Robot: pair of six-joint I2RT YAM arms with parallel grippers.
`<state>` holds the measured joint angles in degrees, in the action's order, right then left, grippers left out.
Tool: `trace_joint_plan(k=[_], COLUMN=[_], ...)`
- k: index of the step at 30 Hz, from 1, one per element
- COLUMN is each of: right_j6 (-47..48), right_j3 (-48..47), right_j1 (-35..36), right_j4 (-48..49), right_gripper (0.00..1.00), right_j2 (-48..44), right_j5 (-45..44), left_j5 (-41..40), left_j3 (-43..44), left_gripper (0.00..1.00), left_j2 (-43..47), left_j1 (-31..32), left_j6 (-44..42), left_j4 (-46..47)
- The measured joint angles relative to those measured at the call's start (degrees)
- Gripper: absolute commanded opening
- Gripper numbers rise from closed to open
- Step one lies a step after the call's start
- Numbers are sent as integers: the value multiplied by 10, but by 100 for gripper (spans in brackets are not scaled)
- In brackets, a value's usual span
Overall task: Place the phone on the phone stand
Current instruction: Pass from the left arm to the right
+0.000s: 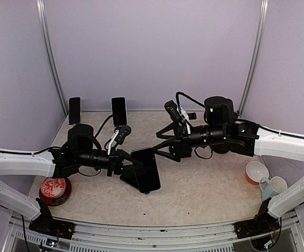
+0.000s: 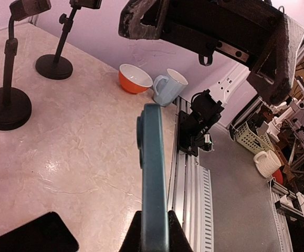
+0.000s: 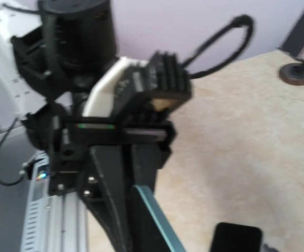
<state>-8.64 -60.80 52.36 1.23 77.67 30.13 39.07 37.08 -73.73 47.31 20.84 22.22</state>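
We see the left claw [image 1: 131,167] pinching the phone [image 1: 147,170] by one end, its fingers pressed tight against the two flat faces. In the left wrist view the phone [image 2: 153,173] shows edge-on, a slim teal band rising from between the fingers. From above, it hangs over the middle of the table [image 1: 209,184], its dark screen tilted up and towards the near side; we cannot tell whether its lower corner touches the surface.

The right claw [image 1: 162,146] is spread wide and holds nothing. It reaches in from the right, just beside the far end of the phone, but apart from it. The left wrist view shows its two dark fingers [image 2: 141,21] splayed above the teal edge.

Two phone stands [image 1: 119,111] rise at the back edge by the wall, each a round black base with a thin post and a dark rectangular head. The phone is well apart from both.

A dark flat slab [image 2: 31,233] lies on the table beneath the left claw; we cannot tell what it is. An orange bowl [image 1: 257,171] and a pale blue mug [image 1: 271,186] sit touching at the right edge, and a red round dish [image 1: 54,189] rests near the left arm
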Motion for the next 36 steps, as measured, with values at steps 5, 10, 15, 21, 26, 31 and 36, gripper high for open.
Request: trace_joint_plan(k=[5, 10, 15, 21, 26, 31, 36], right_j6=[-7, -14, -17, -22, -41, -41, -41], right_j3=[0, 0, 0, -5, -12, -12, -12], right_j1=[0, 0, 0, -2, -8, -9, -8], right_j4=[4, 4, 4, 5, -1, 0, 1], right_gripper=[79, 71, 52, 9, 0, 0, 0], right_j2=[9, 35, 51, 71, 83, 84, 85], right_j5=[47, 89, 115, 147, 168, 178, 179], left_j5=[12, 17, 25, 34, 40, 40, 39], left_j3=[8, 11, 13, 15, 16, 16, 22], left_gripper=[0, 0, 0, 0, 6, 41, 63], left_j2=[0, 0, 0, 0, -2, -2, -2], left_j1=[5, 9, 12, 14, 17, 17, 16], left_j6=[-7, -10, -12, -17, -31, -30, -30], left_j4=[-3, -4, -4, -4, -6, -2, 7])
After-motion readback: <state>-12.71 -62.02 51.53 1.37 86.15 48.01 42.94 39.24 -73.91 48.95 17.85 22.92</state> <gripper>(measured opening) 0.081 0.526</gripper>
